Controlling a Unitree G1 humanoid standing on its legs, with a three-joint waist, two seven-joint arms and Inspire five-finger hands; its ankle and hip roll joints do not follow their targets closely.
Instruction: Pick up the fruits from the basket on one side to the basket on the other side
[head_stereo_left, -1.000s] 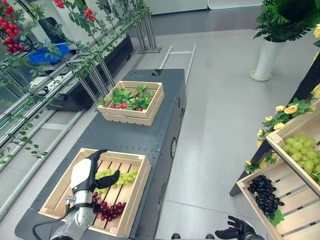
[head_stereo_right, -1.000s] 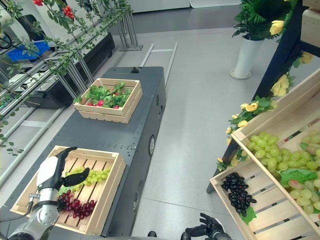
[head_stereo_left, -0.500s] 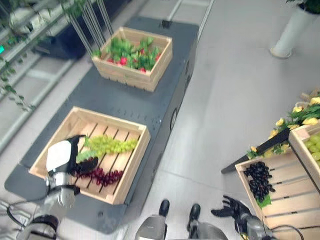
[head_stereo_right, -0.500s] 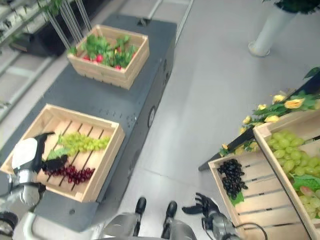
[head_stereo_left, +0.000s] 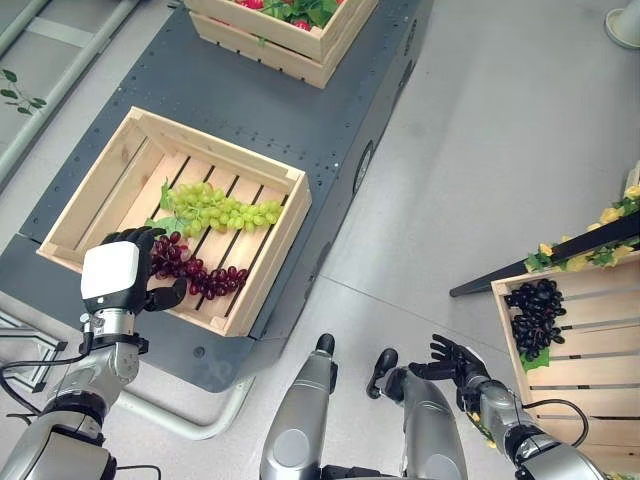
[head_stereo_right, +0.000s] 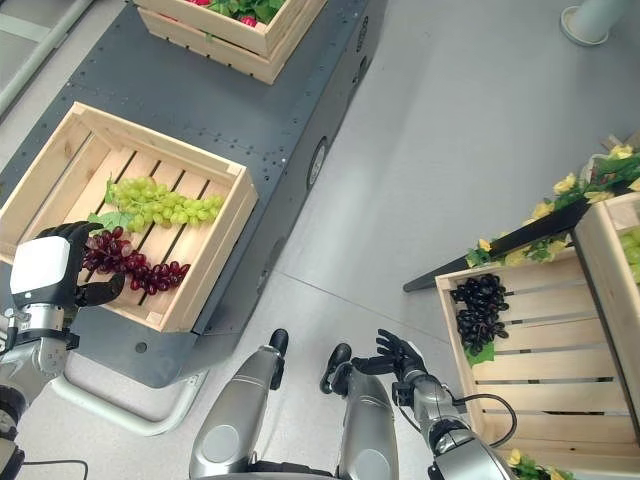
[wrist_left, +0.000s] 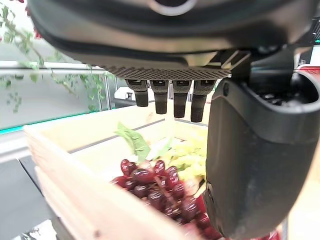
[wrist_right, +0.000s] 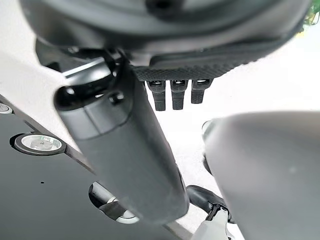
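Your left hand (head_stereo_left: 118, 285) hovers part-curled, empty, over the red grapes (head_stereo_left: 196, 272) at the near crate's (head_stereo_left: 92, 180) front edge; grab loosely and the bunch slips or tears.

Near crate (head_stereo_left: 272, 232): pale unfinished wood, slatted, matt with visible grain; same wood on the far crate (head_stereo_left: 322, 47) and the side crate (head_stereo_left: 590, 360), all on or beside a dark grey matt metal platform (head_stereo_left: 290, 120) dotted with small rivets. Red grapes (head_stereo_left: 195, 275) and black grapes (head_stereo_left: 535, 312) glossy, green grapes (head_stereo_left: 220, 208) smooth with a duller sheen. Left hand (head_stereo_left: 125, 280) has a dark matt plastic shell with a smooth white back plate; floor (head_stereo_left: 480, 150) is smooth pale grey with a faint sheen.
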